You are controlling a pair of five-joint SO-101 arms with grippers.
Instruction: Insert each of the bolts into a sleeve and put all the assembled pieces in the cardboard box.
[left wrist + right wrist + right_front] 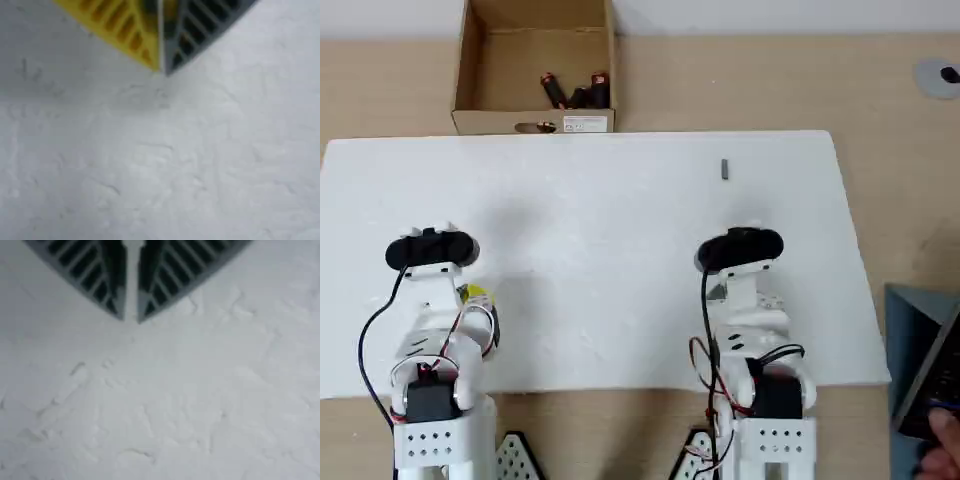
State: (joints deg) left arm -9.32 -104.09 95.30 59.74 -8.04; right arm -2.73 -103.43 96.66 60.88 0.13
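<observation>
The cardboard box point(466, 60) stands at the far edge of the table, left of centre, with several red-and-black assembled pieces point(575, 92) lying inside. One small dark piece point(725, 169), a bolt or a sleeve, lies alone on the white mat point(600, 260) ahead of the right arm point(740, 250). The left arm point(432, 250) is folded back near the mat's front left. My left gripper point(162, 70), with one yellow and one grey finger, hovers shut over bare mat. My right gripper point(131, 317), grey, points down at bare mat with its fingers almost touching and nothing between them.
The wooden table point(900, 150) surrounds the mat. A dark grey object point(925, 350) sits off the mat at the right edge, and a small grey disc point(935, 75) lies at the far right. Wide bare mat lies between the arms and the box.
</observation>
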